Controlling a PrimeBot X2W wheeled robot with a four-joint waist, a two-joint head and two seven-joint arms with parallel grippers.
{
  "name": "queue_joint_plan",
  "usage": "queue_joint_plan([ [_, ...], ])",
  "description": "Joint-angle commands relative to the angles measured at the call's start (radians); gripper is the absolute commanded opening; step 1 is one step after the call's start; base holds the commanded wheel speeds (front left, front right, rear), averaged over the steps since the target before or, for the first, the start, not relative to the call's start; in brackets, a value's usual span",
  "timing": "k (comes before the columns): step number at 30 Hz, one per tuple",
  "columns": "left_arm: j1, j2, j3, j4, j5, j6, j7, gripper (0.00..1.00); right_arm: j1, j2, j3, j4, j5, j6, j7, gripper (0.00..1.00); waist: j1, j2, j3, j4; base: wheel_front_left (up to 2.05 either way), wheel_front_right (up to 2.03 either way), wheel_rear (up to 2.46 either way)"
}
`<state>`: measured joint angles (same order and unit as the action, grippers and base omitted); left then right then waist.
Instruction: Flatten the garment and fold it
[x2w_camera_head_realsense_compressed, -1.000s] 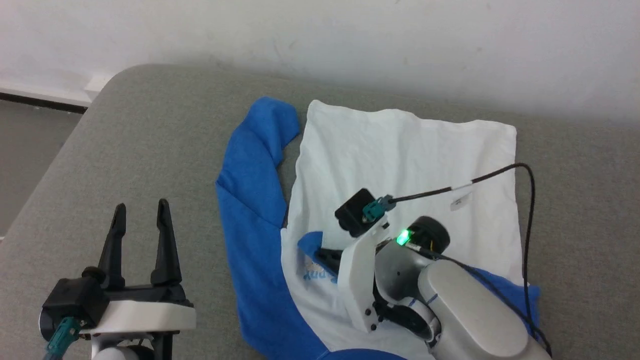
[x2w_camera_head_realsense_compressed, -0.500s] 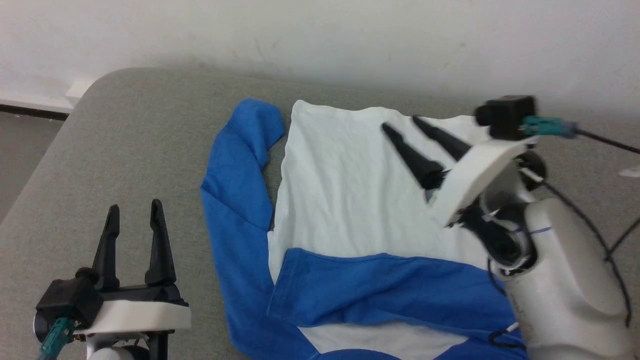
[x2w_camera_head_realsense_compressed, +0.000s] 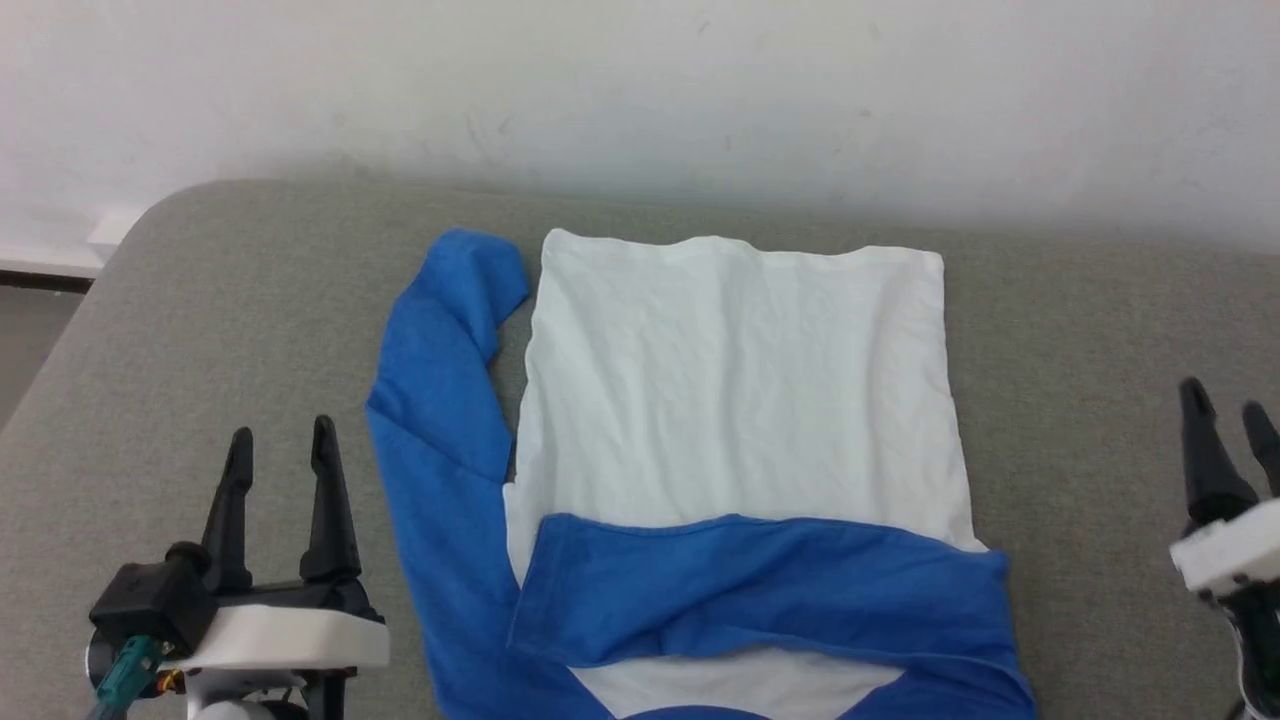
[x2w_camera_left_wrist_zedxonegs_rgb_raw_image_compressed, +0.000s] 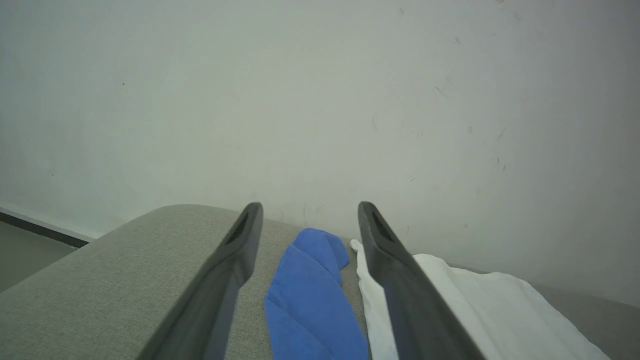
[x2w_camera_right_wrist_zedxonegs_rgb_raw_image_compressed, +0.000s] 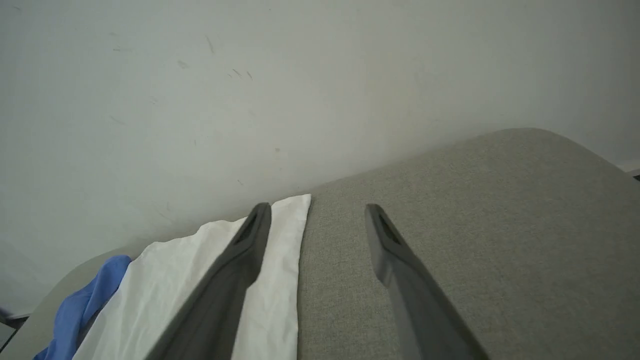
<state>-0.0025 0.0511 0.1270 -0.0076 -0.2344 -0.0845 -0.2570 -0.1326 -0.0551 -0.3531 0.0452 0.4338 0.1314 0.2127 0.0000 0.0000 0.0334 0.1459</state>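
The garment (x2w_camera_head_realsense_compressed: 735, 390) lies spread on the grey padded surface (x2w_camera_head_realsense_compressed: 250, 300), white body upward. One blue sleeve is folded across its near part; the other blue sleeve (x2w_camera_head_realsense_compressed: 440, 370) runs along its left side. At the lower left of the head view my left gripper (x2w_camera_head_realsense_compressed: 280, 445) stands open and empty, left of that sleeve. Near the right edge my right gripper (x2w_camera_head_realsense_compressed: 1225, 410) is open and empty, clear of the cloth. The left wrist view shows the sleeve (x2w_camera_left_wrist_zedxonegs_rgb_raw_image_compressed: 312, 295) between open fingers. The right wrist view shows the garment's white edge (x2w_camera_right_wrist_zedxonegs_rgb_raw_image_compressed: 280, 280) past the left finger.
A pale wall (x2w_camera_head_realsense_compressed: 640, 90) runs close behind the surface. The surface's rounded left corner (x2w_camera_head_realsense_compressed: 130, 240) drops to a darker floor (x2w_camera_head_realsense_compressed: 25, 340). Bare grey fabric lies on both sides of the garment.
My right gripper let go of the blue sleeve, now folded across the garment, opened, and drew back to the right edge. The head camera shifted. The left gripper moved slightly.
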Motion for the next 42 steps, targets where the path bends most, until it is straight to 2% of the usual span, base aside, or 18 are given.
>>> queue_joint_plan([
  [1,-0.003,-0.001,-0.004,0.010,-0.008,0.002,-0.004,1.00,0.019,0.004,-0.013,-0.007,0.005,-0.001,-0.013,1.00,0.0000,0.0000,-0.001,-0.006,0.00,0.00,0.00],
  [5,-0.057,0.003,-0.008,0.040,-0.036,-0.002,0.029,1.00,0.064,0.005,-0.061,-0.016,0.012,-0.001,-0.031,1.00,0.0000,0.0000,0.015,-0.009,0.00,0.00,0.00],
  [8,-0.150,0.019,-0.016,0.055,-0.081,-0.013,0.100,1.00,0.071,0.005,-0.079,-0.026,0.020,-0.001,-0.034,1.00,0.0000,0.0000,0.040,-0.007,0.00,0.00,0.00],
  [15,-0.482,0.130,-0.020,0.165,-0.186,-0.032,0.339,1.00,0.020,0.005,-0.082,-0.069,0.020,-0.001,-0.011,1.00,0.0000,0.0000,0.159,-0.015,0.00,0.00,0.00],
  [22,-0.806,0.239,-0.053,0.356,-0.217,-0.037,0.564,1.00,-0.049,0.005,-0.060,-0.100,0.006,-0.001,0.023,1.00,0.0000,0.0000,0.319,-0.038,0.00,0.00,0.00],
  [27,-0.934,0.283,-0.111,0.475,-0.248,-0.040,0.792,1.00,-0.090,0.005,-0.032,-0.097,0.006,-0.001,0.018,1.00,0.0000,0.0000,0.397,-0.072,0.00,0.00,0.00],
  [31,-0.990,0.298,-0.122,0.542,-0.264,-0.019,0.923,1.00,-0.107,0.005,-0.012,-0.088,0.014,-0.001,0.012,1.00,0.0000,0.0000,0.438,-0.100,0.00,0.00,0.00],
  [36,-1.034,0.329,-0.144,0.570,-0.246,-0.001,1.004,1.00,-0.120,0.005,-0.013,-0.091,0.010,-0.001,0.009,1.00,0.0000,0.0000,0.483,-0.123,0.00,0.00,0.00],
  [42,-1.063,0.352,-0.165,0.579,-0.227,-0.002,1.015,1.00,-0.125,0.005,-0.007,-0.091,0.021,-0.001,0.009,1.00,0.0000,0.0000,0.532,-0.137,0.00,0.00,0.00],
])
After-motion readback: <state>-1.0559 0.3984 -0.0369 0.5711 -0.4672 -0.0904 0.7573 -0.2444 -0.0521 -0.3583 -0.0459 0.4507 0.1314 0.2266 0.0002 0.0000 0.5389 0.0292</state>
